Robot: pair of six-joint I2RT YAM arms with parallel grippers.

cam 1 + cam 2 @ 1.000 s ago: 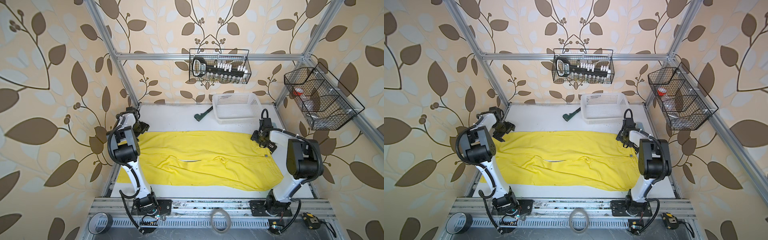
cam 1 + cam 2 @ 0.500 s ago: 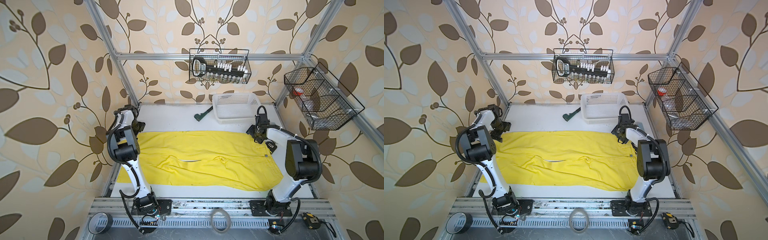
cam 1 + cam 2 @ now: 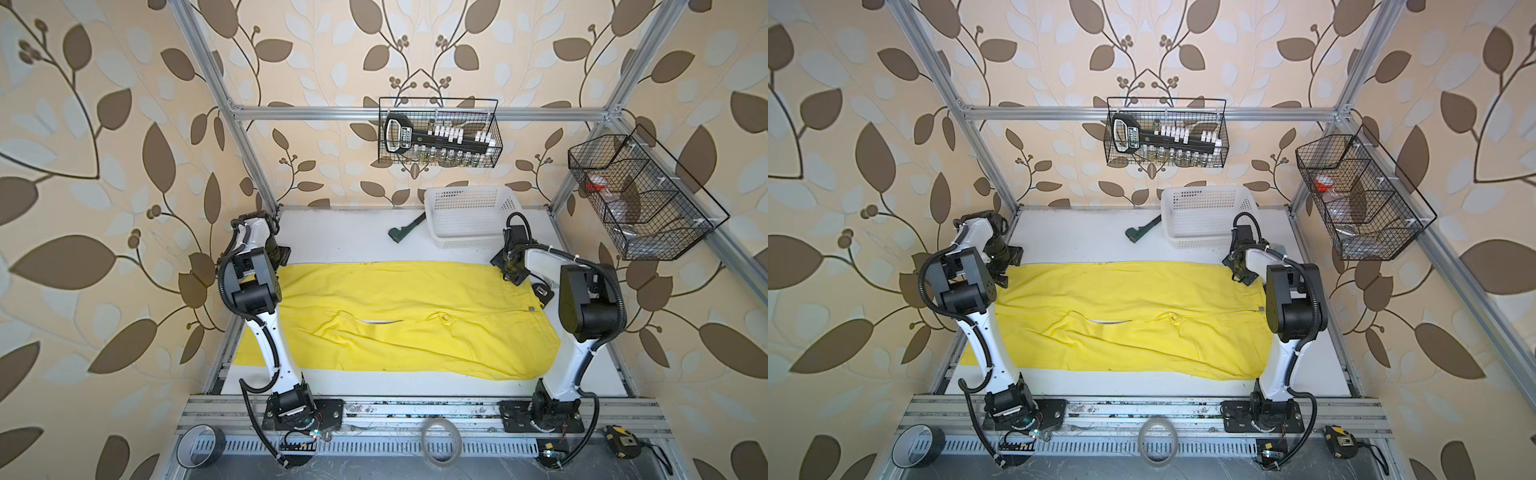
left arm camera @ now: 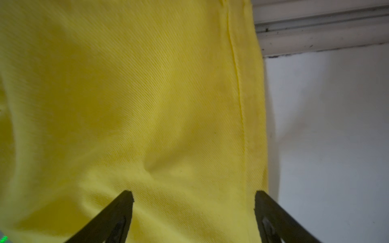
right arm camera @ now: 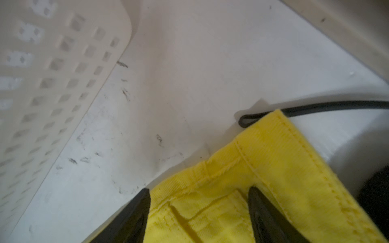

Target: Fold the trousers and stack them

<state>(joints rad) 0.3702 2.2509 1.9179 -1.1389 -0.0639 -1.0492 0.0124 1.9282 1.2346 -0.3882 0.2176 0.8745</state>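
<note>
First, locate bright yellow soft fabric trousers [image 3: 395, 299] [image 3: 1121, 303] spread flat and lengthwise across white tabletop [image 3: 332, 237], waist end toward right arm, leg hems toward left arm. Note both legs side by side, touching along most of their length, with a short gap and some wrinkles near the middle.

Next, find left gripper [image 3: 277, 258] [image 3: 1008, 266] at far hem corner. Check left wrist view: left gripper [image 4: 193, 194] with black fingers [image 4: 120, 210] spread wide above the yellow cloth [image 4: 126, 105], just beside the stitched hem, clamping nothing.

Then find right gripper [image 3: 513, 272] [image 3: 1241, 272] at far waistband corner. Check right wrist view: right gripper [image 5: 199, 190] with fingers [image 5: 136, 210] parted, astride the stitched waistband [image 5: 273, 178], cloth flat between them and not pinched. Note thin black cable [image 5: 315, 107] at the tip of that corner.

Lastly, note white perforated plastic basket [image 3: 473, 216] [image 3: 1208, 216] [image 5: 42, 84] on far side of tabletop, near right gripper and clear of the trousers, with dark green tool [image 3: 405, 230] beside it
</note>
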